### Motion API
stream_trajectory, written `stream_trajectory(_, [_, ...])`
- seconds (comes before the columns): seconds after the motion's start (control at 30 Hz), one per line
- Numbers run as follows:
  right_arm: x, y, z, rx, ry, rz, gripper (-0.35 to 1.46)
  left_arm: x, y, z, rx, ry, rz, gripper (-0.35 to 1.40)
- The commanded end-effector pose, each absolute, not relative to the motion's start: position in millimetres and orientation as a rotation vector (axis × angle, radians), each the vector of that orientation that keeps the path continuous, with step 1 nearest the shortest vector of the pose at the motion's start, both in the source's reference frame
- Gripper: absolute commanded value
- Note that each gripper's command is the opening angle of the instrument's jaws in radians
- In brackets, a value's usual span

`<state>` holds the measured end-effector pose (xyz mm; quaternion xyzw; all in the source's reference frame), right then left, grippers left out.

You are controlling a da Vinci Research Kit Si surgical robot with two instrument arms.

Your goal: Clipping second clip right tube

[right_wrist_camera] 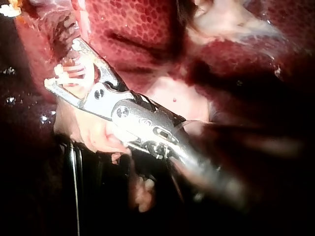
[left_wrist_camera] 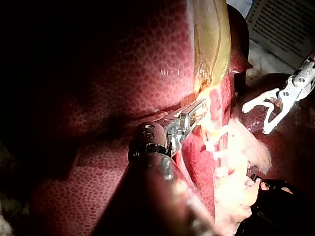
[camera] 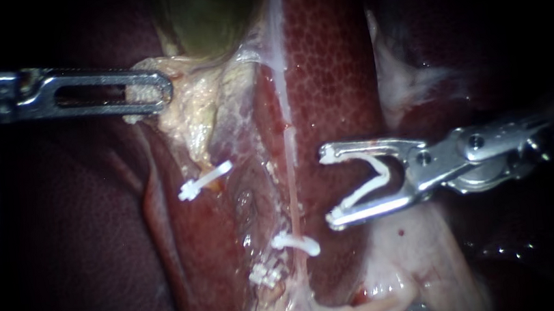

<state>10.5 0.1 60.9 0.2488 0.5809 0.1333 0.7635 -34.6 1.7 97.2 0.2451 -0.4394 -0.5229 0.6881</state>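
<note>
Carries an open white clip (camera: pixel 372 180) between both halves of the spread end effector of the right instrument (camera: pixel 326 189), just beside the right tube (camera: pixel 291 174) without touching it, above the seated clip (camera: pixel 295 243) on that tube. Grips pale tissue (camera: pixel 183 110) under the gallbladder (camera: pixel 207 11) with the left instrument (camera: pixel 162 92), end effector closed on it

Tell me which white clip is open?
The clip between the jaws of the right instrument: it spreads in a wide V. The upper-left clip and the lower clip are squeezed flat.
</note>
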Motion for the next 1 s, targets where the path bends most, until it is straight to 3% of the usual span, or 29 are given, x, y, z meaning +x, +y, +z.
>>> stream_trajectory(0.03, [10.6,-0.3,61.6,0.549,1.247,0.293,0.58,-34.5,1.7,97.2,0.548,-0.983,-1.17,-0.35])
stream_trajectory(0.43, [11.9,-3.6,70.5,0.654,1.149,0.384,0.58,-34.6,1.6,97.3,0.547,-0.983,-1.17,-0.35])
stream_trajectory(1.0, [15.9,-5.4,72.3,0.74,1.159,0.443,0.57,-34.7,1.3,97.4,0.544,-0.984,-1.17,-0.35])
